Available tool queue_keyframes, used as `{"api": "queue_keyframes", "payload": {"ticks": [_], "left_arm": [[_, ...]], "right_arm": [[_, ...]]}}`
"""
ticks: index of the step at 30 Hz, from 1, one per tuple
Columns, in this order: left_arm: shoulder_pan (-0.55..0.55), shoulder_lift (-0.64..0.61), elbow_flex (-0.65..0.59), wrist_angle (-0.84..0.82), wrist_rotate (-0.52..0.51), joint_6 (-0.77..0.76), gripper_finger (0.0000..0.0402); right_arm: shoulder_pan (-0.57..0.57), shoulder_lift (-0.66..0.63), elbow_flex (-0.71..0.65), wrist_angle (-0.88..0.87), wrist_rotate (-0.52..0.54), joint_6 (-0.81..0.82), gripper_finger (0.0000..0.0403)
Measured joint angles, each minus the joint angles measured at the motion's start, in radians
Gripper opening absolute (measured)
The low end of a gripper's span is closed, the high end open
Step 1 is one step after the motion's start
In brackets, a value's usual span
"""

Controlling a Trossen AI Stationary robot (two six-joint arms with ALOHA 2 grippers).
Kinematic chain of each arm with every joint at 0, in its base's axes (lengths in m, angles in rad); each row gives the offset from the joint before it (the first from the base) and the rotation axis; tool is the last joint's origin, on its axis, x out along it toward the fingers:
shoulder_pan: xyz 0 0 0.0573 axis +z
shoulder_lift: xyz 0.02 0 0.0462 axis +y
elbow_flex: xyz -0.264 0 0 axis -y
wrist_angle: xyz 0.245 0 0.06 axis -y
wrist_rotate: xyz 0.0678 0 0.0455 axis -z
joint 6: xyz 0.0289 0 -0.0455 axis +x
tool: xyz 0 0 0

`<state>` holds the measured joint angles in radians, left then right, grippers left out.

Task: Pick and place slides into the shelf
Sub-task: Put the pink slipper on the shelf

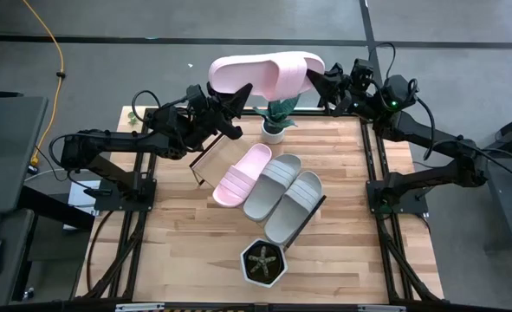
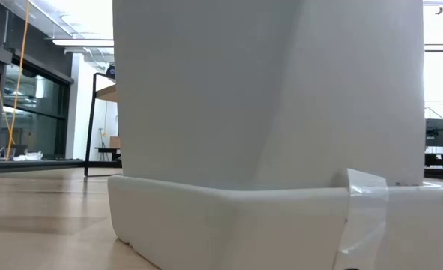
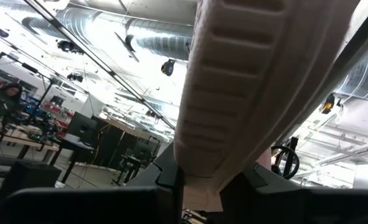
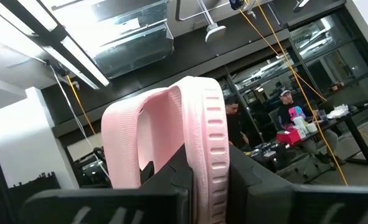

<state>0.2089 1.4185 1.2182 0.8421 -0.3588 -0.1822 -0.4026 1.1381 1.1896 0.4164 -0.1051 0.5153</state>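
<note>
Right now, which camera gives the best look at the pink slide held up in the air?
The high view: there the whole pink slide shows, held between the left hand and the right hand. The left wrist view sees only its ribbed sole; the right wrist view shows one end and the strap. The low view misses it.

The middle of the table (image 1: 178, 260) was pretty crowded — a pink slide (image 1: 241, 174) and two grey slides (image 1: 285, 195) sat packed side by side on the shelf (image 1: 205, 161), with a white hexagonal planter (image 1: 264, 263) just off its near end and a small potted plant (image 1: 276, 120) at the far edge. Above that plant, both arms met on a raised pink slide (image 1: 268, 74), blocking the far side from overhead. Bare wood lay open along the left side and the near corners — easy passage there.
</note>
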Motion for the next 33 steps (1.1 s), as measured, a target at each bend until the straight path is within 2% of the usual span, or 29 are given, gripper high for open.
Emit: {"api": "queue_keyframes", "payload": {"ticks": [10, 16, 23, 28, 33], "left_arm": [[-0.001, 0.000, 0.000, 0.001, -0.019, 0.003, 0.0055], [0.000, -0.003, 0.000, 0.024, -0.032, 0.003, 0.0055], [0.000, -0.004, 0.000, 0.006, -0.055, 0.032, 0.0054], [0.000, -0.055, 0.000, -0.229, -0.047, 0.020, 0.0053], [0.000, -0.140, 0.007, -0.452, -0.009, 0.016, 0.0053]], "right_arm": [[0.000, 0.001, 0.000, 0.007, -0.008, -0.030, 0.0045], [-0.010, -0.023, 0.000, 0.019, -0.010, -0.077, 0.0112], [-0.067, -0.100, 0.000, -0.083, -0.007, -0.137, 0.0184], [-0.117, -0.175, 0.000, -0.135, -0.037, -0.184, 0.0194], [-0.162, -0.199, 0.000, -0.243, -0.164, -0.125, 0.0195]]}}
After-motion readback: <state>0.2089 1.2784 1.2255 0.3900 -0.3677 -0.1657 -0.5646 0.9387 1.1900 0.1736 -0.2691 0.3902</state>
